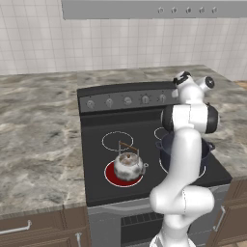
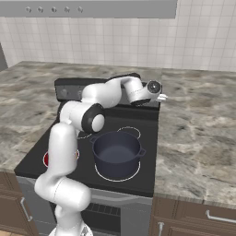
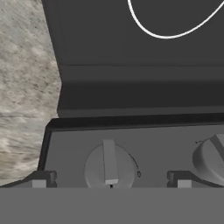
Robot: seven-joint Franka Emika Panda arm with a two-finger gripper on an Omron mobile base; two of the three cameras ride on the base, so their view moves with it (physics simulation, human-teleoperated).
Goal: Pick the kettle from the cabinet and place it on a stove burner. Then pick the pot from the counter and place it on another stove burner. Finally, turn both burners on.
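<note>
The silvery kettle (image 1: 129,164) with its brown arched handle stands on the front left burner (image 1: 112,176), which glows red. On the front right burner sits the dark blue-grey pot (image 2: 116,152), and its ring (image 2: 115,177) is not lit. My gripper (image 2: 161,97) reaches over the pot to the right end of the stove's back control panel (image 1: 125,100). In the hand view the gripper (image 3: 111,179) is open, its tips standing either side of a round grey knob (image 3: 110,166) without touching it. The cabinet is below the counter.
A second knob (image 3: 212,159) lies just right of the framed one. Marble-look counter (image 1: 34,144) flanks the stove on both sides (image 2: 198,129). A grey range hood (image 1: 154,8) hangs above. Brown drawers (image 1: 29,226) sit below the counter.
</note>
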